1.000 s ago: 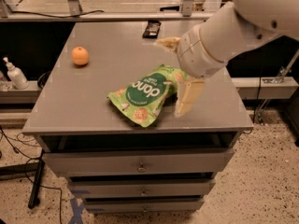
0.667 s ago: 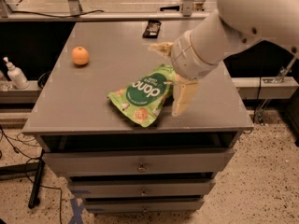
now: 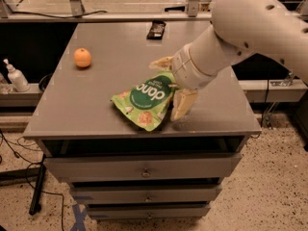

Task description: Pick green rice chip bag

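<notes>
The green rice chip bag [image 3: 146, 100] lies flat on the grey cabinet top [image 3: 96, 114], near the front edge, its dark green oval with white letters facing up. My gripper [image 3: 172, 84] is at the bag's right end with its fingers spread wide. One fingertip [image 3: 161, 62] is beyond the bag's far corner and the other [image 3: 183, 105] is at its near right side, low over the top. The fingers straddle the bag's end and are closing on it. The white arm hides the bag's far right corner.
An orange fruit [image 3: 82, 57] sits at the left of the top. A small dark flat packet [image 3: 156, 29] lies at the back edge. A pump bottle [image 3: 14, 76] stands on a lower shelf at the left. Drawers [image 3: 142, 170] are below the top.
The arm has shifted a little left and forward, bringing the spread fingers further around the bag's right end. The bag has not moved.
</notes>
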Available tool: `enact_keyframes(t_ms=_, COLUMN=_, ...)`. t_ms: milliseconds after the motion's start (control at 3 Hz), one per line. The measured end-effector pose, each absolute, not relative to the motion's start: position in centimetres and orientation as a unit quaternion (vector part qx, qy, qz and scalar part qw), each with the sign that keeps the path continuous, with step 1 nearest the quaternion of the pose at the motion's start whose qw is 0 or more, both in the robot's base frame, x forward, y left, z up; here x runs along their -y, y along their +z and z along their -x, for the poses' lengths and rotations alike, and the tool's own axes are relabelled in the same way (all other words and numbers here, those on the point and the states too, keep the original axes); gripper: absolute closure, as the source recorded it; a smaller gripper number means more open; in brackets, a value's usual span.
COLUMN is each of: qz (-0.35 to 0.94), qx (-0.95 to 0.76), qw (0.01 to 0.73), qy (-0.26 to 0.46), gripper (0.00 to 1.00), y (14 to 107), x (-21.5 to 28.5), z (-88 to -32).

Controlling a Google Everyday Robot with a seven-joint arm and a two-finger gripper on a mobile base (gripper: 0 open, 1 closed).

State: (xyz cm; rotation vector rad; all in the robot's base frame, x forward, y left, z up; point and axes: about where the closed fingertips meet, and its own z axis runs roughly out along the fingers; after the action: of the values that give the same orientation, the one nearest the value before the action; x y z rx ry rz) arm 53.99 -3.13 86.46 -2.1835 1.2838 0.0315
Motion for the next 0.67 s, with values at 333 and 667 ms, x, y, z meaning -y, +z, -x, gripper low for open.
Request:
enact_keyframes(t_ms=333, qz=0.823, qx=-0.482, qw=0.300, qy=0.020, gripper=0.41, y=85.71, x=3.11, z=-53.59)
enact_keyframes(t_ms=667, qz=0.823, qx=-0.476, qw=0.308, qy=0.029, gripper=0.64, y=86.07, x=2.90, z=-52.81)
